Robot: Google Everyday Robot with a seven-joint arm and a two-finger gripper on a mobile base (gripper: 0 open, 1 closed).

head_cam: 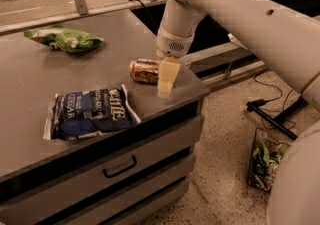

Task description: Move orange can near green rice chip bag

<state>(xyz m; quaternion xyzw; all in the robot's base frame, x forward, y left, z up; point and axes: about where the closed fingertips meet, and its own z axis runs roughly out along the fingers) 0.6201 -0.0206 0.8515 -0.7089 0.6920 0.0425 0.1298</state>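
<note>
- The small orange-gold metal drink can lies on its side near the front right corner of the grey metal counter, well apart from the bright green wrinkly foil snack bag at the far left.
- The robot's pale cream gripper hangs from the white arm at the can's right end and overlaps it in the camera view. I cannot tell whether it is apart or clamped on the can.
- Judged step: taking hold of the can; the carry has not begun.
- The next move calls for a firm hold on the round can, which could roll. It then needs a lift and a long sweep left and back, setting the can down just beside the green bag.
- The dark blue chip bag lies in front, out of that path.
- The blue bag's white lettering looks like "Kettle", though I am not certain. The can's label cannot be read.
</note>
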